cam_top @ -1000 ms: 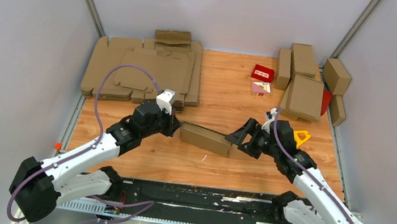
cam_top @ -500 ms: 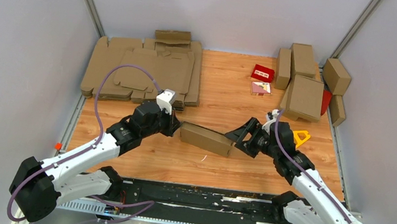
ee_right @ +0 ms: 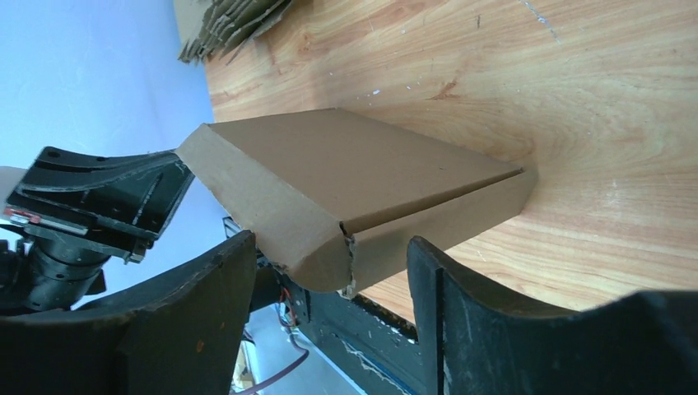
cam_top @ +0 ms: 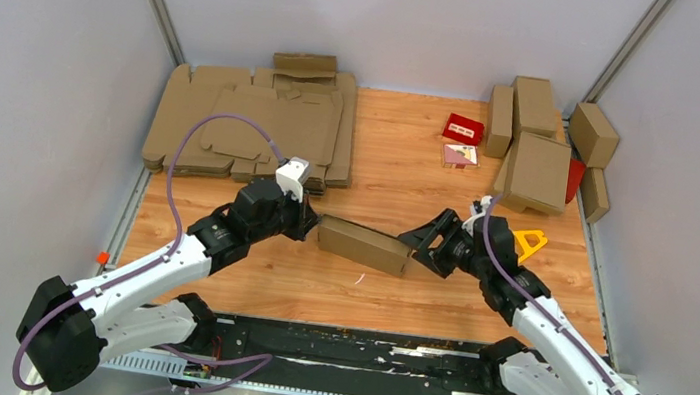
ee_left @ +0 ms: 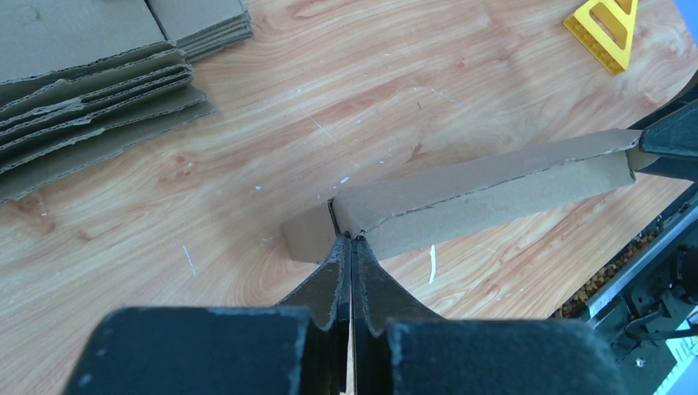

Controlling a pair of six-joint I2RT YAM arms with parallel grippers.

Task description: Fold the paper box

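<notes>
A pale wooden table [cam_top: 400, 163] is seen, closed in by plain grey walls. At its left rear a pile of flat cardboard blanks [cam_top: 244, 124] is stacked, well apart from the work and probably kept there as stock.

Nearer the middle, the left claw [cam_top: 314, 221] is shut on the left end of the paper box [cam_top: 363, 245]. In the left wrist view its two black fingers are pressed together with only a thin edge of cardboard between them. This pinch is judged to serve as an anchor, so that the box is kept from sliding or turning while its other end is worked.

The paper box is already formed into a shallow closed shape with its lid down. It is placed at the centre of the table and stretched lengthwise between the two claws. Whether its underside is fully rested on the wood cannot be told.

At the right end, the right claw [cam_top: 410, 248] is spread open, one finger on either side of the box's corner. A clear gap is seen beside one finger, so nothing is gripped. The straddle is judged to be a set-up for squeezing that end square.

Further right a yellow triangular piece [cam_top: 530, 243] is laid. Behind it finished cardboard boxes [cam_top: 539, 170] and a small red carton [cam_top: 463, 128] are set aside.
</notes>
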